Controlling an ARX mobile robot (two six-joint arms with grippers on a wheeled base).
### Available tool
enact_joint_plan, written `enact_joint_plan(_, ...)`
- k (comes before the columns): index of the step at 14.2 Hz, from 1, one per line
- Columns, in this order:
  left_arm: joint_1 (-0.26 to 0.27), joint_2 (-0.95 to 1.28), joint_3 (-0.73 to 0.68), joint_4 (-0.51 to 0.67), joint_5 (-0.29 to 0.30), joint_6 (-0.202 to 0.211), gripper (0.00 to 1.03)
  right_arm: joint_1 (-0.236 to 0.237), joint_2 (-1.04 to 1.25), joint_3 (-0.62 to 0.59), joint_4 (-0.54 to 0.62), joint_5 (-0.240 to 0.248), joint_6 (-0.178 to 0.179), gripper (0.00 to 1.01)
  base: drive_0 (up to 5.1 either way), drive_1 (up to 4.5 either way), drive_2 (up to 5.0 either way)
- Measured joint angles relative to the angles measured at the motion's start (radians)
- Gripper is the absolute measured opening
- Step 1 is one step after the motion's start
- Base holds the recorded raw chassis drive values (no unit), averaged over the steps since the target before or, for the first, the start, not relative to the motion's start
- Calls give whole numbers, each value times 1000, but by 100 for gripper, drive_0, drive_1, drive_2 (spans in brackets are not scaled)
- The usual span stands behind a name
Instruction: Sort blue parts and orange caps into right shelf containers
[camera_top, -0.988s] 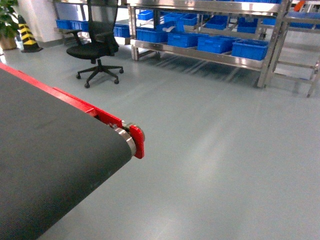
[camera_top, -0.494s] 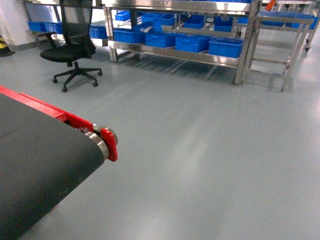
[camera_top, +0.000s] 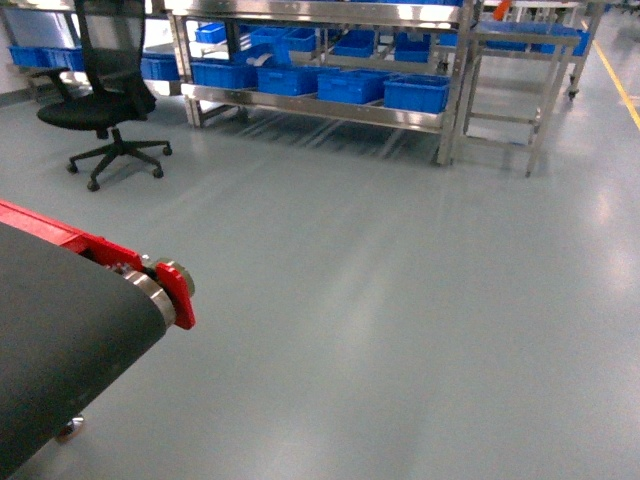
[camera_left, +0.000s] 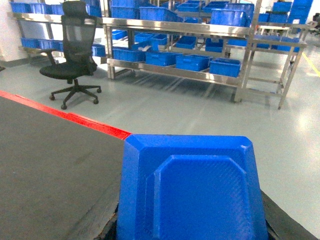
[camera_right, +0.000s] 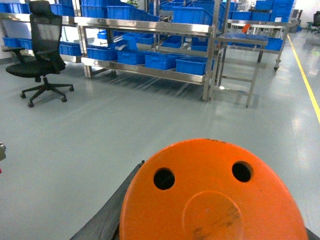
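A blue part (camera_left: 192, 195) with a raised bevelled face fills the bottom of the left wrist view, and my left gripper (camera_left: 190, 227) is shut on it, its fingers almost hidden behind it. An orange cap (camera_right: 210, 200) with two round holes fills the bottom of the right wrist view, held by my right gripper (camera_right: 210, 232). Neither gripper shows in the head view. The blue containers (camera_top: 415, 92) stand in rows on a steel shelf (camera_top: 320, 108) far across the floor; these containers (camera_left: 225, 66) (camera_right: 192, 65) also show in both wrist views.
A black conveyor belt (camera_top: 60, 340) with a red end bracket (camera_top: 182, 292) lies at lower left. A black office chair (camera_top: 100, 100) stands left of the shelf. A smaller steel rack (camera_top: 505, 70) stands to the shelf's right. A yellow floor line (camera_top: 615, 75) runs along the right edge.
The head view has swung to the right: the shelf, chair and conveyor end have all slid left in view, and the yellow line has come in.
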Motion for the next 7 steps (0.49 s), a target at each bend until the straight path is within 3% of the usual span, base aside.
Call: enact_joint_plan(7, 0, 0, 0, 0, 0, 0, 43, 0, 0, 0, 0, 0, 0, 45, -164, -164, -164)
